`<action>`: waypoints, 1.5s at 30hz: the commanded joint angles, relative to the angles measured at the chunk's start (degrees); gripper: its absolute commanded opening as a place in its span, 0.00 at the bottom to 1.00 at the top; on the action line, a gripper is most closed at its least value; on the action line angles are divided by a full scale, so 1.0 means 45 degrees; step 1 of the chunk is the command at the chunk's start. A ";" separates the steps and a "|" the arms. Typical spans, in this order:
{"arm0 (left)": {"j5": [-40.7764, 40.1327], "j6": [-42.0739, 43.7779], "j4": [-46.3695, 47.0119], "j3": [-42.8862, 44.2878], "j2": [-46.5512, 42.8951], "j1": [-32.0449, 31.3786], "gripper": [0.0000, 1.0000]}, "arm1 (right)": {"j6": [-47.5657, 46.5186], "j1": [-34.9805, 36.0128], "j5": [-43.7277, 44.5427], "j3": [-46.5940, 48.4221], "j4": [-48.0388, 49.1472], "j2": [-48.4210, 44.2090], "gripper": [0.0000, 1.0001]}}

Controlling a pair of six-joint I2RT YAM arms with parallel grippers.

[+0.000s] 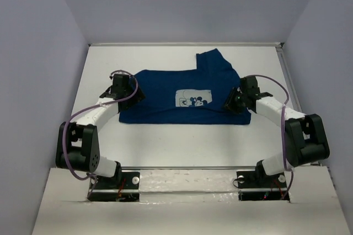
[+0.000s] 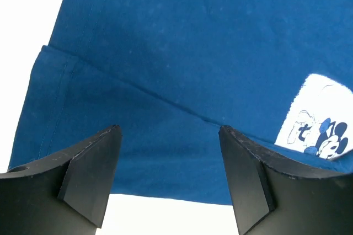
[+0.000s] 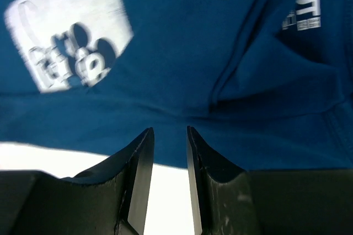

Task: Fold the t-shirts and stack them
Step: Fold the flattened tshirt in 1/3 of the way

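Partly folded, the dark blue t-shirt [image 1: 165,89] lay mid-table [image 1: 102,64], white cartoon print [image 1: 194,100] up, one sleeve poking toward 1 o'clock. At its 9 o'clock edge the left gripper [image 2: 168,135] gaped wide. At 3 o'clock the right gripper [image 3: 168,131] kept a narrow gap.

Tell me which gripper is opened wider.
The left gripper: its jaws stand far apart over the t-shirt, while the right gripper leaves only a narrow slit.

I work in a lab test cell: white table [image 1: 182,141] boxed by blank pale walls [image 1: 38,53], my arm bases [image 1: 113,181] bolted at its edge.
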 commanded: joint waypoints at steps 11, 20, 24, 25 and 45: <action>-0.0690 0.0645 0.0848 -0.0498 0.0313 0.0040 0.71 | 0.0802 0.0241 0.1891 -0.0118 0.0959 0.0809 0.37; -0.1022 0.0860 0.0828 -0.0556 0.0548 0.0040 0.71 | 0.0783 0.0358 0.1951 -0.0097 0.0763 0.0925 0.40; -0.0983 0.0821 0.0906 -0.0635 0.0607 0.0040 0.71 | 0.0880 0.0474 0.1794 -0.0059 0.0938 0.1239 0.32; -0.0983 0.0841 0.0906 -0.0615 0.0626 0.0040 0.71 | 0.0880 0.0475 0.1832 0.0019 0.0939 0.1258 0.25; -0.0963 0.0997 0.0633 -0.0108 0.0451 0.0040 0.71 | 0.0119 0.0847 0.2067 0.3024 -0.0252 0.2175 0.08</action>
